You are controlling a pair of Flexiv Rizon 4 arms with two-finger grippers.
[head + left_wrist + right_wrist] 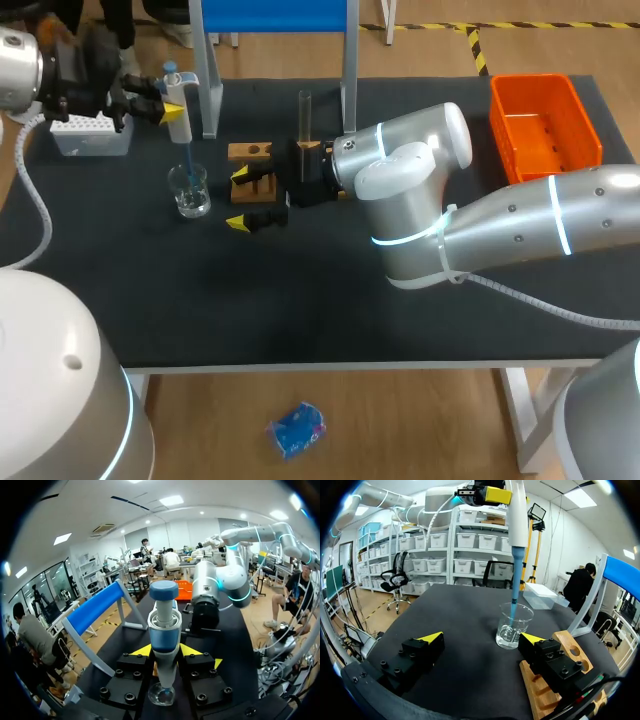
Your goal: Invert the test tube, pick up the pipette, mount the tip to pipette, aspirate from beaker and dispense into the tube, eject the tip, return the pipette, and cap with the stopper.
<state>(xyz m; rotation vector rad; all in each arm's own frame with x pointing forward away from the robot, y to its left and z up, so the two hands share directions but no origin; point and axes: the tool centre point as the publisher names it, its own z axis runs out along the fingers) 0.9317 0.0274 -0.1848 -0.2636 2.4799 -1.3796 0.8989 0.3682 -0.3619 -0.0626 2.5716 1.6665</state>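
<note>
Black all over, the surface (pixel 300 310) has a glass beaker (pixel 189 190) on it. The left tool (pixel 175 112) is closed on the pipette (pixel 178 92) and holds it straight up, with its blue tip (pixel 514 585) down inside the beaker. The right tool (pixel 240 198) is wide open with nothing in it (one finger is right by the wooden rack (pixel 250 152)), and the test tube (pixel 305 118) stands up near that rack.

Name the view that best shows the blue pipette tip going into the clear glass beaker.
Right wrist view: seen side-on, the blue pipette tip runs down into the clear glass beaker. The head view shows it small, from above. The left wrist view looks down the white and blue pipette, whose body hides the tip.
</note>
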